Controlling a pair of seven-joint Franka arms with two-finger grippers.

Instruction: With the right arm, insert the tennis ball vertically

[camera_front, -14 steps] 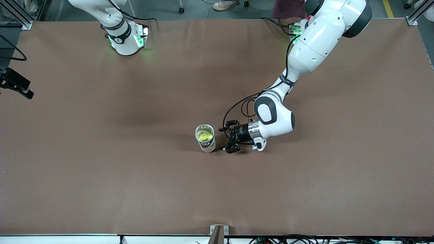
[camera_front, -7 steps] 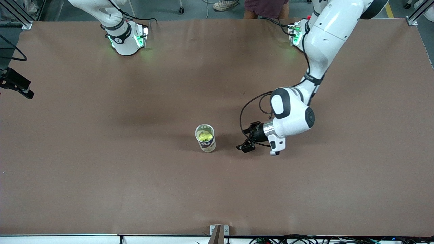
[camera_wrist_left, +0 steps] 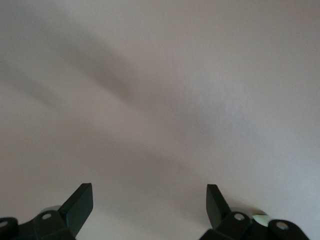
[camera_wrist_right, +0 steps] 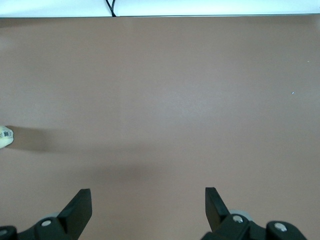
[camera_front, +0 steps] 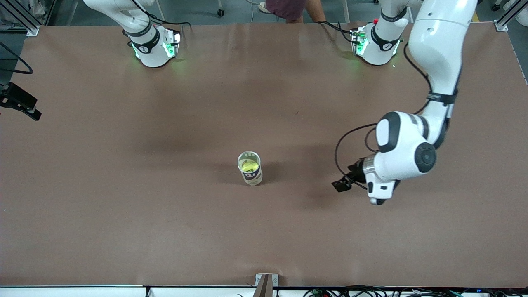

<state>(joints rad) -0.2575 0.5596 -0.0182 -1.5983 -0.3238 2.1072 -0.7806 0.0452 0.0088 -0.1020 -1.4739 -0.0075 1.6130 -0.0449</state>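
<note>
Seen from the high front camera: a clear tennis ball can (camera_front: 250,168) standing upright near the middle of the brown table (camera_front: 123,206), mouth open to the ceiling, a dark printed label around its lower wall. Inside it, a yellow-green tennis ball (camera_front: 248,166), resting low in the tube and visible through the open top. Nothing touching the can; its shadow falling toward the right arm's end of the table.

Well apart from the can, toward the left arm's end of the table: the left gripper (camera_front: 342,183), carried low over bare tabletop on a folded white arm whose forearm and wrist hide much of the tool. Fingers spread wide and holding nothing, as shown in the left wrist view, where two dark fingertips (camera_wrist_left: 80,202) frame only plain, washed-out table surface between them (camera_wrist_left: 149,205).

Right arm waiting, drawn back by its base (camera_front: 154,47) at the top of the front view, green status lights glowing there and at the left arm's base (camera_front: 375,43). Right gripper (camera_wrist_right: 148,206) visible at the left edge of the front view; in the right wrist view, fingers likewise set wide apart and empty, pointed across open brown table toward a pale edge strip (camera_wrist_right: 200,7). At the margin of that same view, a small pale object with its shadow, too little of it showing to identify.

At the top edge of the front view, the legs of a person (camera_front: 291,8) standing by the table.
</note>
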